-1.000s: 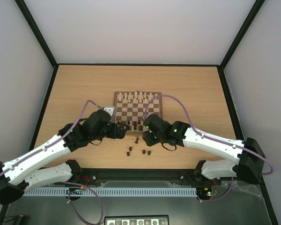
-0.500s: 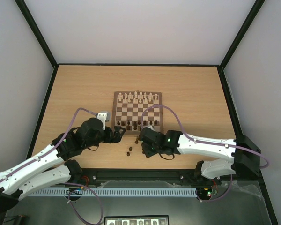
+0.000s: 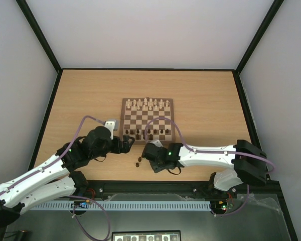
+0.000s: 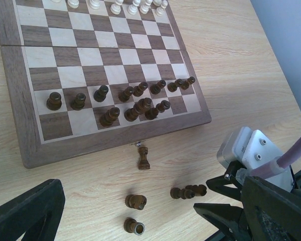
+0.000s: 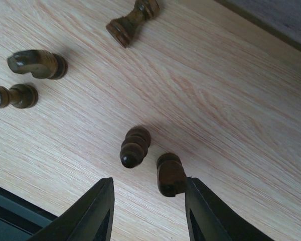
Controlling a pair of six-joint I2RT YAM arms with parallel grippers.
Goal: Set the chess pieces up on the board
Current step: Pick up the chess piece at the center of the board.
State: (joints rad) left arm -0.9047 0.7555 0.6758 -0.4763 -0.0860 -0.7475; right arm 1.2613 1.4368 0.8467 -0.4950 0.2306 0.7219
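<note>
The board is set at the middle of the desk, white pieces lined along its far edge, the chess pieces ranged on its two near rows. Five loose pieces are scattered on the desk before its near edge.

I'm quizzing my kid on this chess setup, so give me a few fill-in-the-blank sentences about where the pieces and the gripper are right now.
1. The cream-white pieces stand on the board, along its ____ edge.
2. In the right wrist view, ____ dark chess pieces lie on the table.
3. The right gripper hovers over two of them with its jaws ____.
Missing words: far; five; open.
</note>
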